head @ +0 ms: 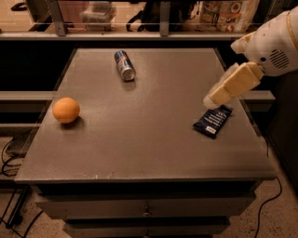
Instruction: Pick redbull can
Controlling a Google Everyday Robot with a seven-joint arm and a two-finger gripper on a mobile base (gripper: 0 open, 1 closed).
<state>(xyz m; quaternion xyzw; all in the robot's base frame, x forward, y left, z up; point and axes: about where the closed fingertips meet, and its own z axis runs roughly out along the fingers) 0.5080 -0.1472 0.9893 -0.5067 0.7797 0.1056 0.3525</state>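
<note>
The redbull can [124, 65] lies on its side at the back of the grey table [139, 139], left of centre, its silver top facing the front. My gripper [210, 99] comes in from the right on a white and cream arm and hangs over the table's right side, high above the dark blue snack wrapper [213, 121]. It is far to the right of the can and holds nothing.
An orange [65, 109] sits near the table's left edge. Behind the table runs a rail with packaged goods [228, 14] beyond it. Drawers [146, 209] are below the tabletop, and cables lie on the floor at both sides.
</note>
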